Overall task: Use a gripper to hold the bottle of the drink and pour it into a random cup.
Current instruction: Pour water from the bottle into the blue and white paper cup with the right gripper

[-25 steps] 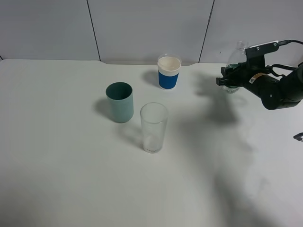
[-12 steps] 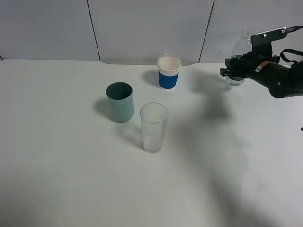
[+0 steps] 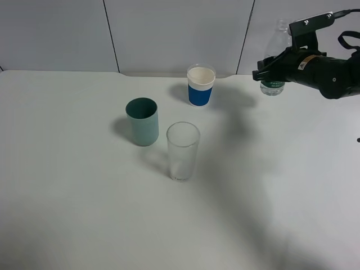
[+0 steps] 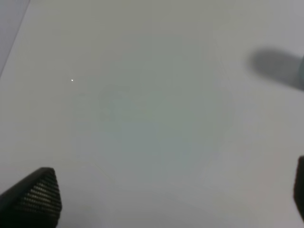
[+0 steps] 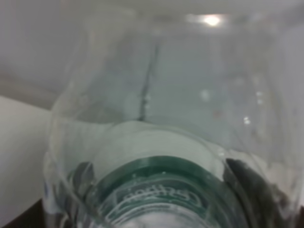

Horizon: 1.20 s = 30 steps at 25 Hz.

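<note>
My right gripper (image 3: 270, 68) is shut on the clear drink bottle (image 3: 274, 86) with a green label and holds it upright in the air at the back right of the table. The bottle fills the right wrist view (image 5: 156, 142), green label low in the picture. The blue cup with a white rim band (image 3: 201, 85) stands at the back middle, to the left of the bottle and apart from it. My left gripper is out of the high view; in the left wrist view its fingertips (image 4: 35, 194) stand wide apart over bare table.
A teal cup (image 3: 142, 121) and a tall clear glass (image 3: 183, 151) stand in the middle of the white table (image 3: 84, 214). A grey panelled wall runs along the table's far edge.
My right gripper has risen with the bottle, lifting it off the table, and has moved slightly left toward the blue cup.
</note>
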Available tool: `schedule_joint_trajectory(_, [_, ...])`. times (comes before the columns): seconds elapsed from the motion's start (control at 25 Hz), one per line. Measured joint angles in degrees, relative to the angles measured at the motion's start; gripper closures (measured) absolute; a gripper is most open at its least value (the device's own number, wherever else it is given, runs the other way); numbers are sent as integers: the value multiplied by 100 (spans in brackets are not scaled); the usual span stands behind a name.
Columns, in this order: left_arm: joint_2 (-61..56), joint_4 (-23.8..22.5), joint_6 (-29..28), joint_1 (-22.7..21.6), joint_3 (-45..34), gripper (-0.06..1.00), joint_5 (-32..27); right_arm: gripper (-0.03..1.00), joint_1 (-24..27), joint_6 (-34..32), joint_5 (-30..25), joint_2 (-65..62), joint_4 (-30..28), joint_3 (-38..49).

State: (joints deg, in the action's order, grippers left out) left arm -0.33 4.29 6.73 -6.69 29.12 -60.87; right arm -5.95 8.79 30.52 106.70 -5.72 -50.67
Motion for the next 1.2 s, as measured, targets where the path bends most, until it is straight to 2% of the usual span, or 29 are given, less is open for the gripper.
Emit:
schedule_joint_trajectory(0.36, [0,0,0,0,0,-5,0,41,-378,44,-831,-641,86,0])
schedule_joint_trajectory(0.52, [0,0,0,0,0,-5,0,41,-447,44,-1686,-868,35,-376])
schedule_joint_trajectory(0.64, [0,0,0,0,0,-5,0,41,-568,39,-2734,-882,-419,-976])
schedule_joint_trajectory(0.76, [0,0,0,0,0,-5,0,41,-680,-129,-3308,-882,-911,-1394])
schedule_joint_trajectory(1.2, [0,0,0,0,0,-5,0,41,-1016,-1832,-4129,-646,-3319,-2018])
